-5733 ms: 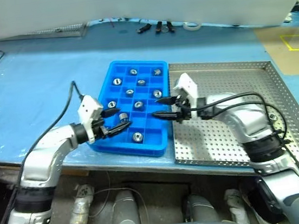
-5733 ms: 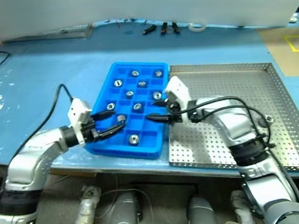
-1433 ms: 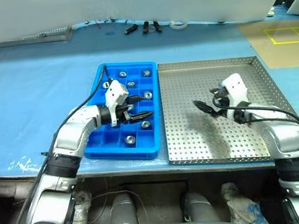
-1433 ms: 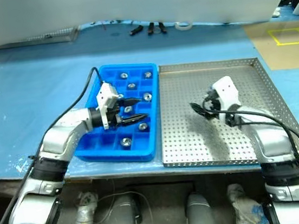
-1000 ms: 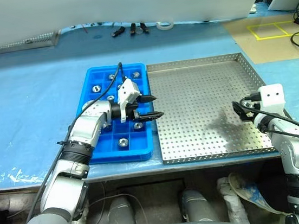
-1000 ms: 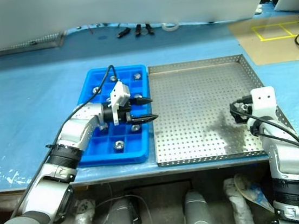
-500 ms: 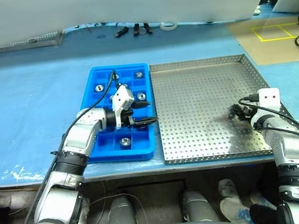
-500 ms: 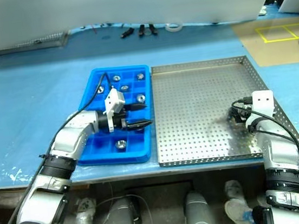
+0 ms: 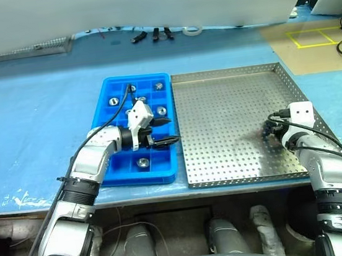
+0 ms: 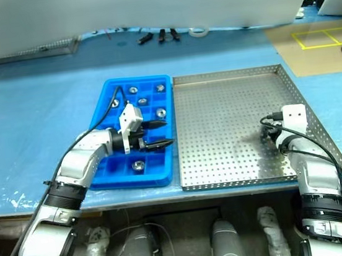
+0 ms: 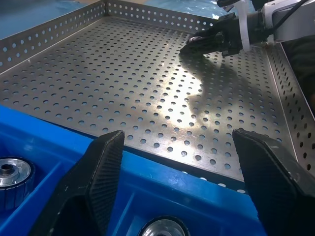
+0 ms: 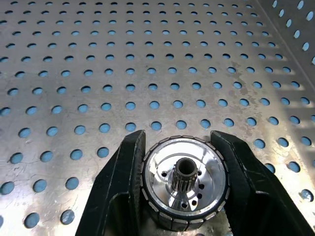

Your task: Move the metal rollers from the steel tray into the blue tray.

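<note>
The steel tray (image 9: 230, 105) lies on the right and the blue tray (image 9: 102, 103) directly to its left. Several metal rollers (image 9: 161, 110) sit in the blue tray's compartments. My right gripper (image 9: 267, 133) is low over the steel tray's floor near its right rim. In the right wrist view its fingers (image 12: 129, 167) press both sides of a shiny metal roller (image 12: 184, 183), so it is shut on it. My left gripper (image 9: 171, 131) hangs open and holds nothing above the blue tray's right edge, pointing toward the steel tray. The left wrist view shows two rollers (image 11: 11, 171) below it.
Small tools (image 9: 153, 34) and a tape roll (image 9: 193, 30) lie at the far edge of the blue-covered table. A metal mesh sheet (image 9: 42, 45) sits at the back left. A brown board with yellow tape (image 9: 310, 37) is at the back right.
My right gripper has sunk a little and shut on the metal roller by the steel tray's right rim. The left gripper has stayed open and nearly still.
</note>
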Controlling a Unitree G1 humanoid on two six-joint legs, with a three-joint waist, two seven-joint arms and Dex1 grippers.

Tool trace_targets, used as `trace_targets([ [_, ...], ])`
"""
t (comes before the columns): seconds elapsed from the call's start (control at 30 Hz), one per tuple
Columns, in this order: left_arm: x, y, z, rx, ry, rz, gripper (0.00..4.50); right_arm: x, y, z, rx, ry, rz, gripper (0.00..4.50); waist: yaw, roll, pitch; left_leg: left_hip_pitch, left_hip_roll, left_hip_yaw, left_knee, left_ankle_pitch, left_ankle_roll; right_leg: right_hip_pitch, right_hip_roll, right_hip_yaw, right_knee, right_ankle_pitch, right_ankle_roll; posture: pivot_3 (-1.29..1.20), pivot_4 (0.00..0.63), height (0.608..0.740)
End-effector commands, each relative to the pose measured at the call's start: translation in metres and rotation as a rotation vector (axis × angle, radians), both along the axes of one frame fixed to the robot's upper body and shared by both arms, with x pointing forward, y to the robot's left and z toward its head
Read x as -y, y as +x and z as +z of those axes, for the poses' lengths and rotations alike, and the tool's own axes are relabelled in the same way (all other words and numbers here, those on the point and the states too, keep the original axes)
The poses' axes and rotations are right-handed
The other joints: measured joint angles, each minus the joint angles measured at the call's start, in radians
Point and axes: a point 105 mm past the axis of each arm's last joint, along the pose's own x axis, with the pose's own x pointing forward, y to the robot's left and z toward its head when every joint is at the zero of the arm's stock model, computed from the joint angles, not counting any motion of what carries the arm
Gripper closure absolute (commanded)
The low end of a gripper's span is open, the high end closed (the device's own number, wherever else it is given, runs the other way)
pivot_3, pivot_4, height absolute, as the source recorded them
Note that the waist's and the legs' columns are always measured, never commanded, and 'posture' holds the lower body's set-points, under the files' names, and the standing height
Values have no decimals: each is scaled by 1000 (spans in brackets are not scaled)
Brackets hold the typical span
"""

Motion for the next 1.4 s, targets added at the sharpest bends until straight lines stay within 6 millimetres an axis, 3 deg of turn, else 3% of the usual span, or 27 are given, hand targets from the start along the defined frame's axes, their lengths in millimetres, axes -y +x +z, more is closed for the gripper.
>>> trace_targets([
  [0.03,-1,0,12,34,-22,-8,799,-19,4,20,66,13,77,2820,0,0,0,0,0,0,0,0,0,0,0,0,0,0,0,-229,150,740],
  [0.1,-3,0,13,33,-23,-7,799,-32,6,27,80,33,136,2820,-3,0,0,0,0,1,0,0,0,-1,0,1,0,0,0,-220,150,740],
  [0.27,-14,-2,14,30,-22,23,799,-103,10,57,135,112,462,2820,-5,0,0,0,1,1,-2,0,0,-2,0,1,0,0,0,-147,150,740],
  [0.4,-25,-8,13,31,-24,70,799,-138,14,71,144,114,646,2820,10,0,0,0,2,1,-3,1,-1,-3,0,0,0,0,0,-54,150,740],
  [0.67,-60,-26,8,21,-16,232,799,-187,22,80,118,109,933,2820,65,0,1,-1,2,0,-8,2,-4,-5,0,-1,-1,-1,0,144,150,740],
  [0.8,-79,-38,6,18,-12,336,799,-215,15,81,91,95,1129,2820,85,0,1,-5,2,0,-9,3,-4,-9,0,-1,-1,-1,0,225,150,740],
  [1.0,-90,-51,5,10,-12,428,799,-237,-12,73,-10,76,1407,2820,128,0,1,-13,2,-5,-8,3,-6,-14,0,-4,0,-1,0,294,150,740],
  [1.13,-97,-55,5,2,-8,470,799,-261,-9,72,-3,59,1477,2820,143,0,1,-14,2,-6,-7,4,-6,-14,0,-5,1,-1,0,328,150,740],
  [1.3,-112,-56,4,-6,10,534,799,-290,14,70,34,34,1424,2820,139,0,1,-14,4,-7,-6,5,-8,-16,1,-5,4,0,-1,341,150,740],
  [1.4,-121,-56,5,-5,19,567,799,-304,9,73,47,55,1462,2820,151,0,1,-16,4,-8,-6,5,-8,-16,1,-5,3,0,-2,341,150,740],
])
